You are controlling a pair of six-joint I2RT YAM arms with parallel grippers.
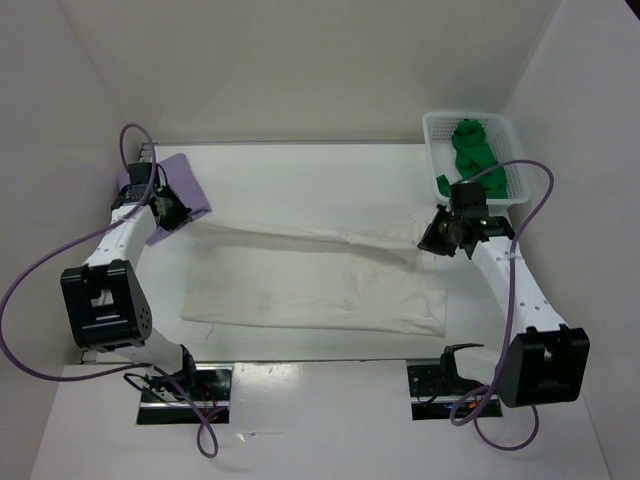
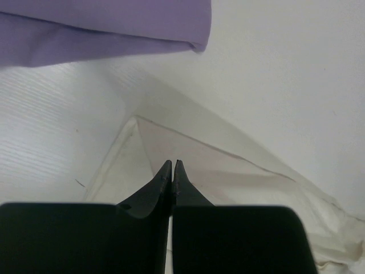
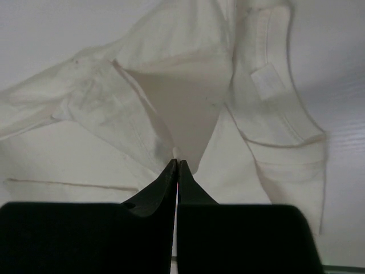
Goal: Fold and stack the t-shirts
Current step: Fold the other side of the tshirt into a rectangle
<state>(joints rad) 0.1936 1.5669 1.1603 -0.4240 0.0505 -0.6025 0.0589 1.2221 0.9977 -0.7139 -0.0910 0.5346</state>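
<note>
- The lavender shirt (image 1: 190, 185) lies folded flat at the far left of the table (image 1: 300, 180). I take that one as finished and as the base of the stack.
- The cream shirt (image 1: 320, 290) is spread across the middle of the table and looks to be mid-fold. Its far edge is raised in a taut line between the two arms, and the near part lies flat.
- The left gripper (image 2: 172, 171) is pinched closed on a corner of the cream cloth, just beside the lavender shirt's edge.
- The right gripper (image 3: 177, 168) is also clamped on the cream cloth, at the collar end, where a sewn label (image 3: 267, 80) shows.
- The green shirt (image 1: 475, 155) sits crumpled in the white mesh basket (image 1: 432, 125) at the far right, well apart from the other two.
- By my reckoning one of the three shirts is done, the second is partway folded, and the third is not begun. Nothing is stacked on the lavender shirt yet.
</note>
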